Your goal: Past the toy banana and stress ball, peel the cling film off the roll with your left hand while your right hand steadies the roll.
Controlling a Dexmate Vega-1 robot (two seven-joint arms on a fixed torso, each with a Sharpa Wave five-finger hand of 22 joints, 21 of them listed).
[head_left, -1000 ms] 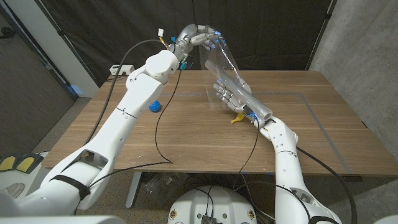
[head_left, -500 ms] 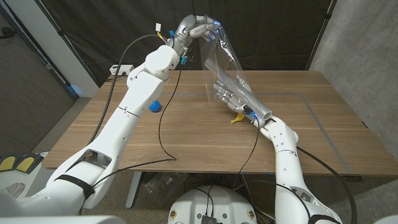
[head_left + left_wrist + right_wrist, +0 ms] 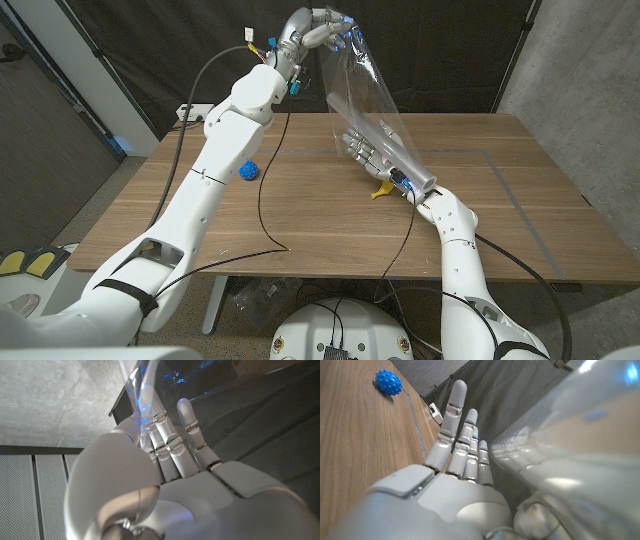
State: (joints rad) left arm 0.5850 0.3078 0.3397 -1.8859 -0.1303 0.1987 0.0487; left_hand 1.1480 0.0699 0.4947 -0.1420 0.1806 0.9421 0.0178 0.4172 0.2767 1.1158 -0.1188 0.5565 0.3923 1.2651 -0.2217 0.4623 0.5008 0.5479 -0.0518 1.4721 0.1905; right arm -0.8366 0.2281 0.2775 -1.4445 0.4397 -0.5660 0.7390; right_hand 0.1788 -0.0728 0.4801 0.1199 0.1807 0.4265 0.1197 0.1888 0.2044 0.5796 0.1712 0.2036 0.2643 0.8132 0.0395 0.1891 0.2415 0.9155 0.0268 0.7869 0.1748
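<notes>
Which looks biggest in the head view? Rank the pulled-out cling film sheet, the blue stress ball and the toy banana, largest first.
1. Cling film sheet, stretched from the roll up to the left robot hand.
2. Toy banana, partly hidden by the right robot hand.
3. Stress ball, close to the banana's visible part, so unsure.

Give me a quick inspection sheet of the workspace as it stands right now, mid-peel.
Surface: wooden table, brown, with faint line markings.
Job's things: cling film roll is held slanted above the table by the right hand; a clear film sheet stretches from it up to the raised hand.
Clutter: yellow toy banana just in front of the roll; blue spiky stress ball apart, on the robot's left.
Hands: left hand high above the table's far edge, pinching the film's top; right hand against the roll, fingers extended.
Cables: black cable hanging from the left arm, touching the table.
Surroundings: dark curtain behind; concrete wall on the right.
</notes>
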